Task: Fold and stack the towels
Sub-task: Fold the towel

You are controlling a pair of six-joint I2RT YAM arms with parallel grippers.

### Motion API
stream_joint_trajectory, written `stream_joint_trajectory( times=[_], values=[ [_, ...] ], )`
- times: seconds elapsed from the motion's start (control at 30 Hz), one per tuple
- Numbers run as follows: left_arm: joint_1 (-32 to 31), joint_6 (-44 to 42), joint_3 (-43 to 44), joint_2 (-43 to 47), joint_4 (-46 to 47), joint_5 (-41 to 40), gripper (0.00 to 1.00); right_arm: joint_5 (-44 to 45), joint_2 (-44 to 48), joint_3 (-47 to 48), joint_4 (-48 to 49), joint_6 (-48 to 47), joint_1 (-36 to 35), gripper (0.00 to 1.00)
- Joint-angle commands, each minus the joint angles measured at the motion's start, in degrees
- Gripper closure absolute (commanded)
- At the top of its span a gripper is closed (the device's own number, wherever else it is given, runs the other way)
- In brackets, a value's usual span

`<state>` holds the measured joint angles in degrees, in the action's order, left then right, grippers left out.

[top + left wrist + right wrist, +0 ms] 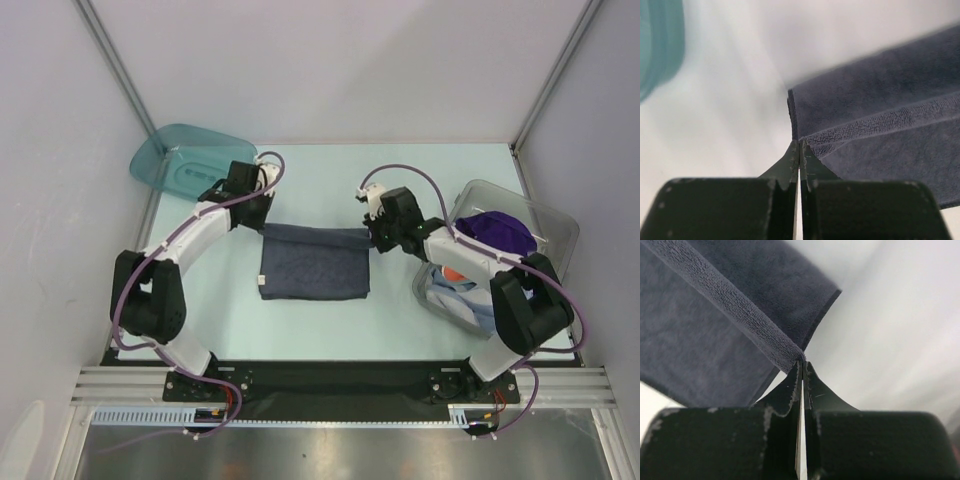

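**While both grippers pinch its far corners, a towel lies spread for folding**

As the overhead view shows, the dark grey-blue towel (315,262) lies at the middle of the pale worktop (320,170), between the two arms. The left gripper (262,222) is clenched on its far left corner and the right gripper (371,236) on its far right corner. In each wrist view the fingertips meet with no gap, and the hem runs straight into them. The towel's body and near edge rest on the worktop. A teal tray (185,160) stands at the far left, apart from the cloth. A clear bin (560,235) at the right holds a purple towel (497,232). Further towels (460,290), light blue and orange among them, are bunched beneath the right arm; they lie inside the bin.

Handling, as a judgement: the cloth is light, soft and limp, and its napped surface is unlikely to slip from clenched fingers. Having no stiffness, any unsupported span will sag and drag. Paired corners on one edge are the sound place to hold, since that edge stays taut and can be laid squarely on the opposite one. The risks are uneven travel of the arms, which would skew the fold, and catching only one layer at the hem.
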<state>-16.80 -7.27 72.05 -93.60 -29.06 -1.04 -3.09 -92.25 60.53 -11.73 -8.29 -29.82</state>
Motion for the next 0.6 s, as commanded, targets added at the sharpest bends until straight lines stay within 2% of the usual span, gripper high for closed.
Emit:
stream_joint_trajectory(
  times=[0.0,0.1,0.57],
  values=[
    [-0.8,4.3,-3.7,3.2,-2.5,-2.4,1.00,2.0,4.5,-2.3,0.2,2.9,-1.1,1.00],
    [-1.5,6.7,-6.3,4.7,-3.1,-5.5,1.00,1.9,6.7,-4.0,0.0,4.0,-1.9,1.00],
    [-4.6,10.7,-13.0,11.9,-7.0,-6.5,1.00,5.3,11.2,-9.8,-3.2,8.0,-6.5,1.00]
  ],
)
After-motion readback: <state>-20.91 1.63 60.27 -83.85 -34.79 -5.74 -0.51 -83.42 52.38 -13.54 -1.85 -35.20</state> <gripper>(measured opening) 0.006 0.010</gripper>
